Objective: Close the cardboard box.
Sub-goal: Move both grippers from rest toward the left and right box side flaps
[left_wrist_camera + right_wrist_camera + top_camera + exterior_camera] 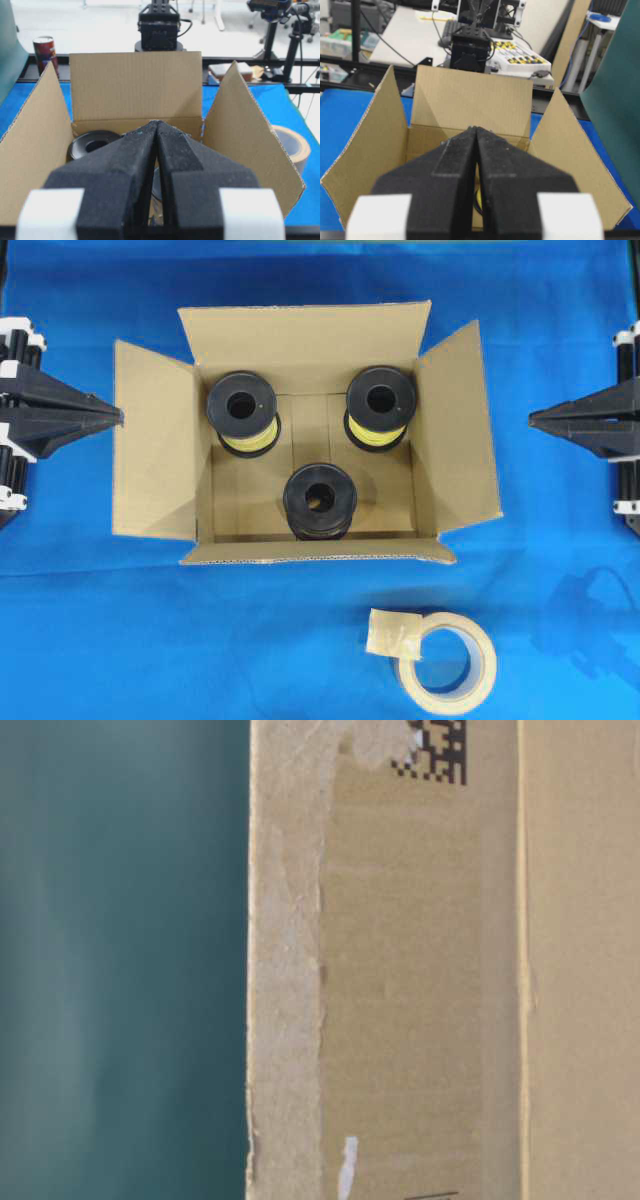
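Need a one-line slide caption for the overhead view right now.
Open box holding three spools, shut left gripper and right gripper waiting at either side, tape roll in front.

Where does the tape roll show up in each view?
Overhead: tape roll at bottom right, in front of the box.
Table-level: not in it; the box wall fills most of the frame.
Left wrist: right edge, behind the box's right flap.
Right wrist: not in it.
Shared landmark: the box.

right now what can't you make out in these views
- Table-level view: only a close slice of the box wall; its printed code is cut off by the top edge.
- Left wrist view: the shut left end effector hides most of the spools.
- Right wrist view: the part-open right end effector hides the box floor.
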Robot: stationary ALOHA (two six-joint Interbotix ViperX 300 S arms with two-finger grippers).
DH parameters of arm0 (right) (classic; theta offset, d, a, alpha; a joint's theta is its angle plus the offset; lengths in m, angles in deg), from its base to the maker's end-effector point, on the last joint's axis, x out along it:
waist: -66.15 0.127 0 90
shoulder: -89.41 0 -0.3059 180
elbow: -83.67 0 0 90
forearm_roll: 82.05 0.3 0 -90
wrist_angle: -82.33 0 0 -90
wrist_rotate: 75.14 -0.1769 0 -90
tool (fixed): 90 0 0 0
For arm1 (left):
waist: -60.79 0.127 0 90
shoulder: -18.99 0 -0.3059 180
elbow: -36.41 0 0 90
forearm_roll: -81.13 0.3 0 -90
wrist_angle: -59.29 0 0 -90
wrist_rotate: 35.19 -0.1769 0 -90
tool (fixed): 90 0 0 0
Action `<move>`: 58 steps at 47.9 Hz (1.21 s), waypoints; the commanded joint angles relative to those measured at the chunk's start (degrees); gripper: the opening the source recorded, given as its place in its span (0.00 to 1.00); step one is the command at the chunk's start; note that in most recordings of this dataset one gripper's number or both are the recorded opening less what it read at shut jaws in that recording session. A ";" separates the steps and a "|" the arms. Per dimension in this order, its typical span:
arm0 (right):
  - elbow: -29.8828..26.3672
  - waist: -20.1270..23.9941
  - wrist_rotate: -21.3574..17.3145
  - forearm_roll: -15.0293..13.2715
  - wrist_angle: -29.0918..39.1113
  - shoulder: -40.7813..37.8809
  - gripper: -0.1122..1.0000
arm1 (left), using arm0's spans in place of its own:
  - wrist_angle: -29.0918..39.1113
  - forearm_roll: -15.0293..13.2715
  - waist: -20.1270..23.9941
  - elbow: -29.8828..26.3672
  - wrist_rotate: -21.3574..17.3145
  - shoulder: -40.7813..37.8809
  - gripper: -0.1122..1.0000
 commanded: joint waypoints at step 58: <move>6.42 -4.92 -0.97 4.22 11.34 -11.16 0.10 | 23.64 -2.37 2.90 9.49 0.97 2.99 0.10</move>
